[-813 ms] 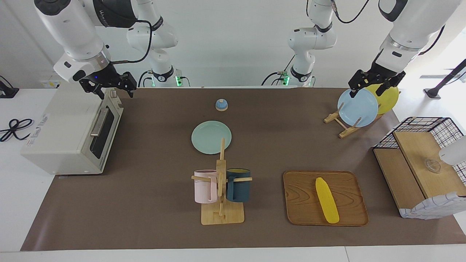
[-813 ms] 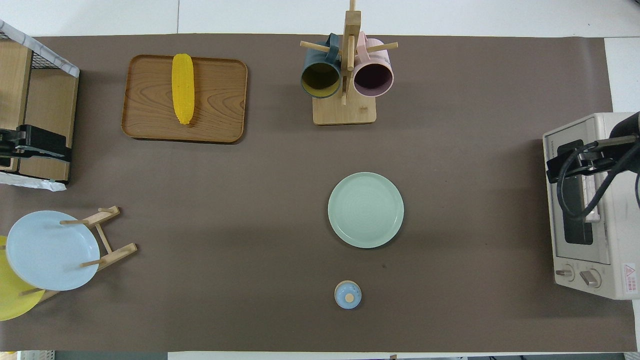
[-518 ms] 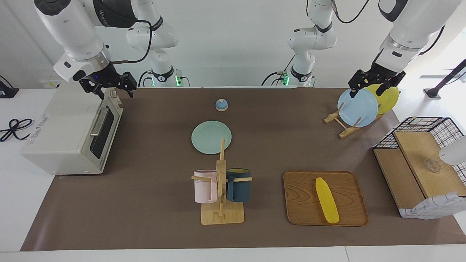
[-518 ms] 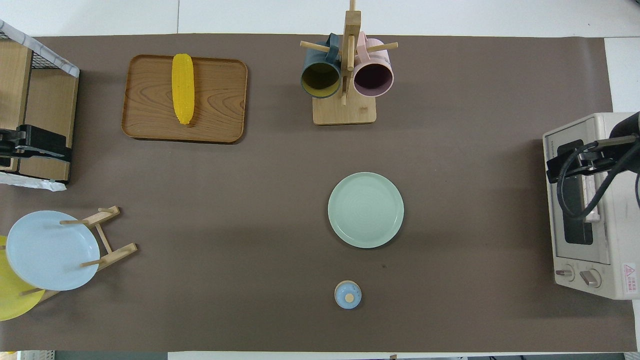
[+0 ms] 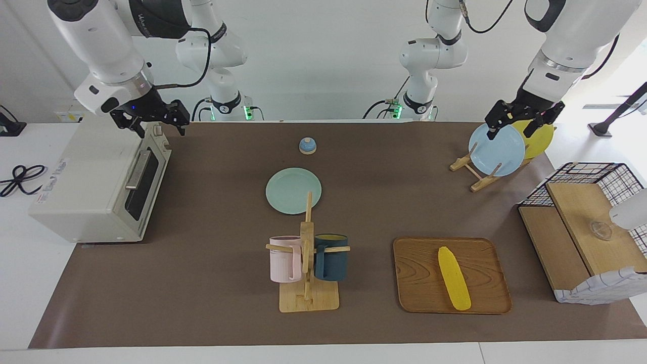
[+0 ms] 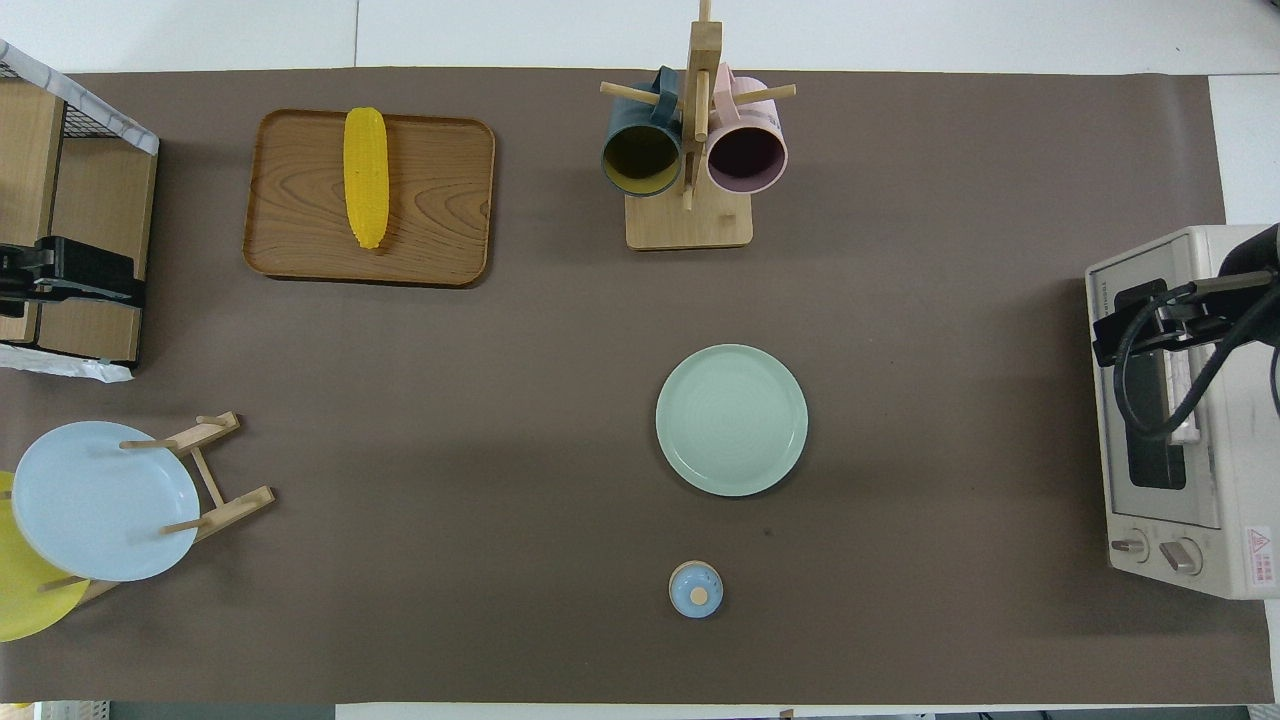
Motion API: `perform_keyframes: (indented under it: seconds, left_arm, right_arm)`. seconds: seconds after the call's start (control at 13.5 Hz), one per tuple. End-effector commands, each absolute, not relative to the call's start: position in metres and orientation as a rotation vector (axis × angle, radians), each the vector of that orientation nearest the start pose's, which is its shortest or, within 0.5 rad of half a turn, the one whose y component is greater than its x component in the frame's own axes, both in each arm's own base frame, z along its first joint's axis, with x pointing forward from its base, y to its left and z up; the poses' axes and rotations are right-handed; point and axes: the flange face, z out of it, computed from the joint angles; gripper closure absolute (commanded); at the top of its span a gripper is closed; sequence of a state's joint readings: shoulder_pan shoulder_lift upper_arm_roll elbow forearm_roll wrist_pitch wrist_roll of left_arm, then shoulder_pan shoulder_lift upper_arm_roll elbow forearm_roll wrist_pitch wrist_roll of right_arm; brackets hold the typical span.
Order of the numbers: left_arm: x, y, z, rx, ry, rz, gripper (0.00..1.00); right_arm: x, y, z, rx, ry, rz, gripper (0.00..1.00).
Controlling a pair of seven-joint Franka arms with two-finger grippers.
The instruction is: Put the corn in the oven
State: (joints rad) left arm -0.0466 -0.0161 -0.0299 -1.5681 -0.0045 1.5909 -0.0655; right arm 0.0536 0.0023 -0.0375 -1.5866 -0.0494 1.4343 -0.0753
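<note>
The bright yellow tapered corn cob (image 5: pixel 454 278) lies untouched on the brown wooden tray (image 5: pixel 485 298), well apart from both empty grippers, and the boxy cream-white toaster oven (image 5: pixel 96 189) has its dark-glass door shut. The left gripper (image 5: pixel 523 123), fingers apart, hangs by the wooden shelves near the blue and yellow plates (image 5: pixel 498 146) and could knock them in swinging down. The right gripper (image 5: pixel 154 121), also spread, hovers over the oven's top edge and could bump it; the oven's red lettering and warning sticker are illegible.

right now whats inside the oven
Cannot be seen: the oven has its door shut and the dark window shows nothing inside. The corn lies on the wooden tray, not in the oven.
</note>
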Motion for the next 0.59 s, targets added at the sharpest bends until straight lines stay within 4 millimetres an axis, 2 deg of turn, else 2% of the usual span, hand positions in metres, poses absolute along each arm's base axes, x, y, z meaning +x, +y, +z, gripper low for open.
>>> perform_keyframes:
  seconds: [0.0, 0.07, 0.22, 0.3, 0.44, 0.52]
  left_arm:
    - [0.554, -0.048, 0.625, -3.158, 0.018, -0.085, 0.00]
    - [0.559, -0.051, 0.617, -3.160, 0.025, -0.068, 0.00]
    - [0.577, -0.074, 0.588, -3.173, 0.080, -0.044, 0.00]
    - [0.588, -0.077, 0.573, -3.181, 0.080, -0.038, 0.00]
    - [0.614, -0.099, 0.525, -3.182, 0.126, 0.005, 0.00]
    - [0.630, -0.113, 0.496, -3.183, 0.154, -0.001, 0.00]
  right_arm:
    - [0.533, 0.003, 0.606, -3.148, -0.121, 0.260, 0.00]
    - [0.533, 0.003, 0.606, -3.148, -0.121, 0.260, 0.00]
    - [0.533, 0.003, 0.606, -3.148, -0.121, 0.260, 0.00]
    - [0.533, 0.002, 0.606, -3.146, -0.135, 0.263, 0.00]
    - [0.531, -0.013, 0.604, -3.143, -0.094, 0.280, 0.00]
    - [0.530, -0.027, 0.599, -3.142, -0.052, 0.275, 0.00]
